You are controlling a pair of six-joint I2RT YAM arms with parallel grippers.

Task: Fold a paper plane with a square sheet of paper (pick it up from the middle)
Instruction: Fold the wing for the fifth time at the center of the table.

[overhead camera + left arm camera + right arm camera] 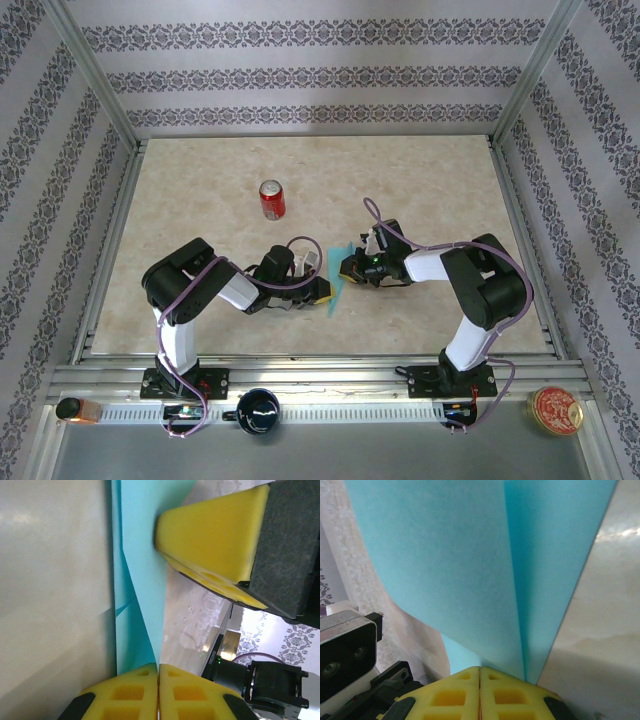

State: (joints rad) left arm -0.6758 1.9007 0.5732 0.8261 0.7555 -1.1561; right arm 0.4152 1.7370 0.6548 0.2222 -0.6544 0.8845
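Two sets of fingers meet near the middle of the counter [420, 190], and the folded sheet of paper [334, 303] is held between them. From above you see it as a slim turquoise sliver standing on edge, running front to back, resting on the counter surface as far as the pictures tell.

Your left fingers [320, 290] reach in from the left. In the left wrist view the left fingers [190, 685] are pressed together with no gap, and the lower point of the paper [140, 555] runs straight into the seam between them, so they are pinching it. A diagonal crease crosses the paper there, with a second layer behind. One yellow pad of the right fingers [210, 540] presses the sheet from the upper right.

Your right fingers [350, 268] come in from the right. In the right wrist view the right fingers [510, 692] are likewise closed tight, and the paper [445, 570] rises from their seam in two overlapping layers split by a long fold.

Well behind both, a red soda can [272, 200] stands upright, apart from the paper. Along the near rail sit a dark mug [258, 410], a dark-topped orange jar [70, 408] and a round tin [555, 410].
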